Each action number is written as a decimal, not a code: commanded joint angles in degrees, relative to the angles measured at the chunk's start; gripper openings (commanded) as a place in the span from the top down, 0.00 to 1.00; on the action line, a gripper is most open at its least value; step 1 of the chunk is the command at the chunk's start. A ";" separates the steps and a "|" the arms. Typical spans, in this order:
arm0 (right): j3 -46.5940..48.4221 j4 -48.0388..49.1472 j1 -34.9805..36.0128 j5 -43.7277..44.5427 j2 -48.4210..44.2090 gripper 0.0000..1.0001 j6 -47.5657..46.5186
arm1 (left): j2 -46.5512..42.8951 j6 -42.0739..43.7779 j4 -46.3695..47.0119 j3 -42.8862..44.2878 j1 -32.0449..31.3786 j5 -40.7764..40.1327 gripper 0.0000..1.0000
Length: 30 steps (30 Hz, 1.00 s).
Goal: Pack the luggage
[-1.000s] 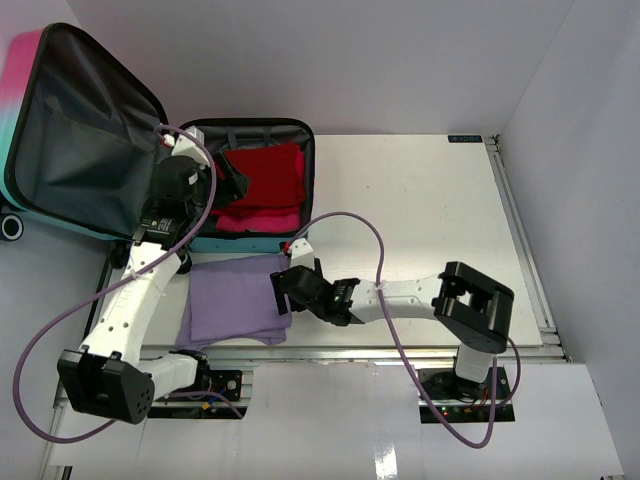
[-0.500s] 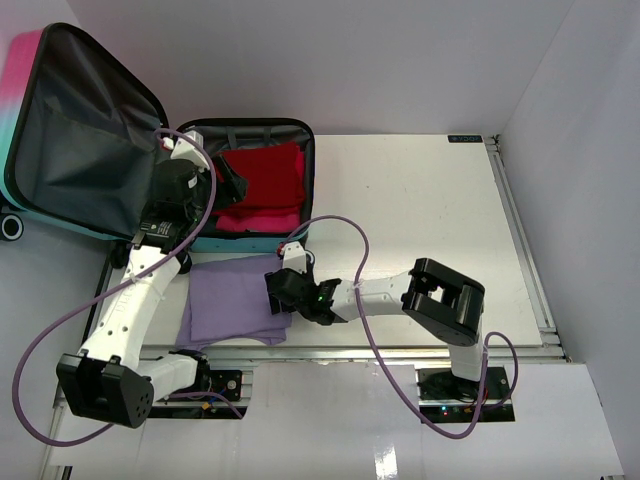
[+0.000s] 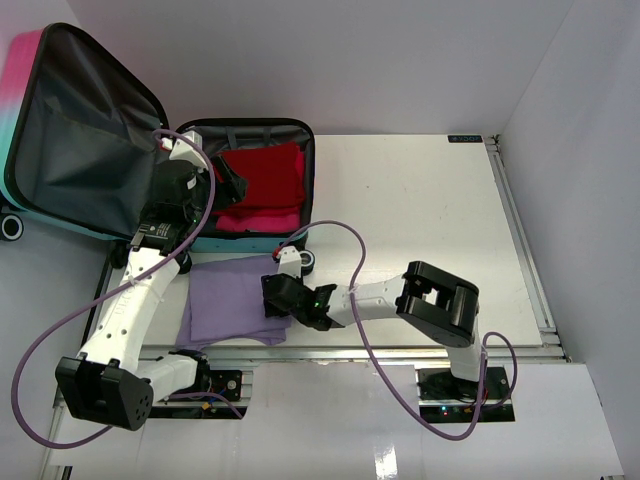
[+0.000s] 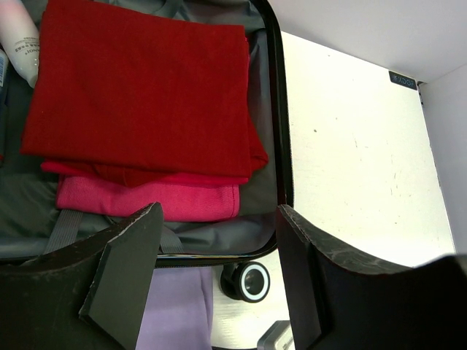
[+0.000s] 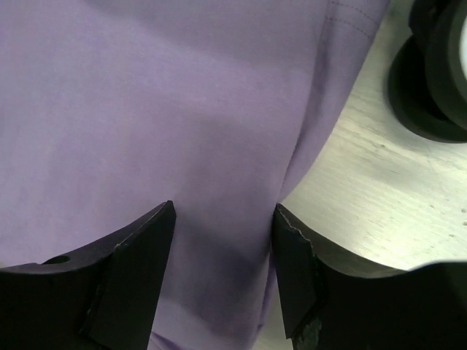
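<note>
The luggage (image 3: 60, 120) lies open at the back left, with its pink-to-teal lid up and dark grey lining showing. A folded red garment (image 4: 139, 87) rests on a pink one (image 4: 146, 200) inside its base. My left gripper (image 4: 219, 211) hovers open over the base's left part, holding nothing. In front of the case a folded purple cloth (image 3: 232, 298) lies on the table. My right gripper (image 5: 225, 208) sits low at the cloth's right edge, jaws apart, with purple fabric (image 5: 146, 109) between them.
A black suitcase wheel (image 4: 248, 281) with a white ring stands just right of the purple cloth, close to my right gripper (image 3: 275, 292). A white bottle (image 4: 22, 36) lies in the case's far corner. White table (image 3: 420, 210) stretches right to a metal rail (image 3: 520, 230).
My right arm has reached left, bringing its gripper onto the purple cloth's right edge, and its jaws have narrowed. The left arm has barely moved.
</note>
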 commanded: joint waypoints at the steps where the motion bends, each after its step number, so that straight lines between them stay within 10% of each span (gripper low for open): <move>1: 2.06 -10.44 0.82 1.64 5.70 0.46 4.44 | -2.00 0.07 -0.01 0.50 0.13 -0.93 0.27; 7: -0.88 -12.97 0.85 4.10 4.14 0.92 4.14 | -1.88 -0.60 0.15 0.71 0.13 -0.60 0.27; 30: -35.76 -25.64 -6.44 17.51 -29.48 0.92 17.86 | 1.43 2.53 -5.18 -0.17 -3.09 9.38 0.33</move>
